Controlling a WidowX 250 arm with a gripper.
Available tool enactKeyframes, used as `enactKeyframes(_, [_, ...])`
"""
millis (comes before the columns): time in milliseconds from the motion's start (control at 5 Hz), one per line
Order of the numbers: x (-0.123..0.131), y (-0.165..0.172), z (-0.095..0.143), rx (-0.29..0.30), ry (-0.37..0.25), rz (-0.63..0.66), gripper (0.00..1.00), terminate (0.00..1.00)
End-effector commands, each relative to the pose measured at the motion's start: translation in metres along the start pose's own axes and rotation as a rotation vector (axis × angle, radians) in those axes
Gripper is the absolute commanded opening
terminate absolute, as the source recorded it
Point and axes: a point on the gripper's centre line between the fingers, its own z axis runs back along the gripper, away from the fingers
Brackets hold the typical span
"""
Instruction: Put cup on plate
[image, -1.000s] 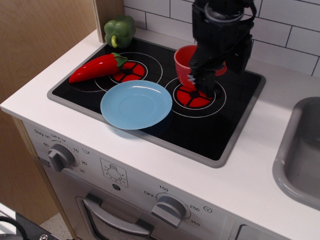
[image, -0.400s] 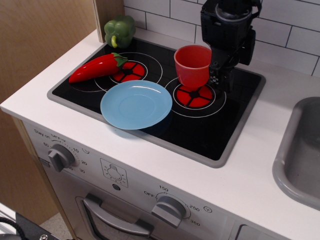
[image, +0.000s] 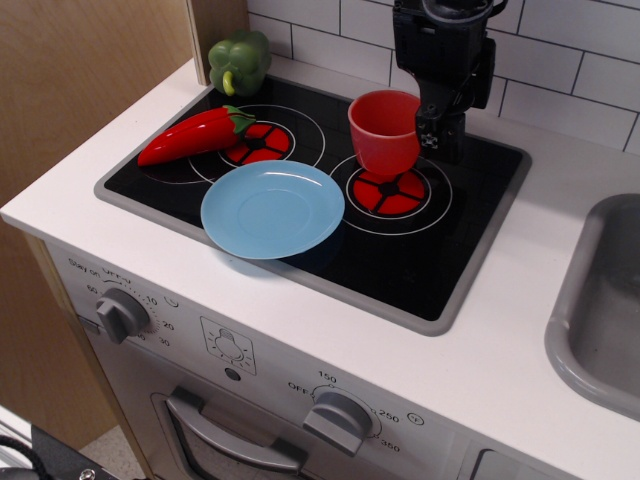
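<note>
Toy kitchen stovetop with play vegetables

A black cooktop (image: 420, 270) with two red-and-black burners, the left burner (image: 258, 142) and the right burner (image: 392, 193), sits in a white counter (image: 500, 360). A long red chili pepper (image: 195, 134) lies across the cooktop's left edge, touching the left burner. A green bell pepper (image: 239, 60) stands behind it at the back corner. A grey sink (image: 598, 310) is at the right; two grey knobs, one at the left (image: 123, 317) and one in the middle (image: 340, 420), sit on the front panel, below white wall tiles (image: 560, 50).
</note>
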Motion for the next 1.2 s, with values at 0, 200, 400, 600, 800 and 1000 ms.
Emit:
enactKeyframes(0, [0.018, -0.012, 0.008, 0.049, 0.003, 0.121, 1.0, 0.0])
enactKeyframes(200, [0.019, -0.003, 0.004, 0.111, 0.007, 0.119, 1.0, 0.0])
enactKeyframes(400, [0.016, 0.006, 0.005, 0.121, 0.026, 0.048, 1.0, 0.0])
enactKeyframes(600, [0.013, 0.008, 0.006, 0.139, 0.041, -0.026, 0.0, 0.0])
enactKeyframes(800, [0.008, 0.01, 0.008, 0.153, 0.082, -0.082, 0.0, 0.0])
enactKeyframes(1000, [-0.001, 0.011, 0.009, 0.16, 0.125, -0.201, 0.0, 0.0])
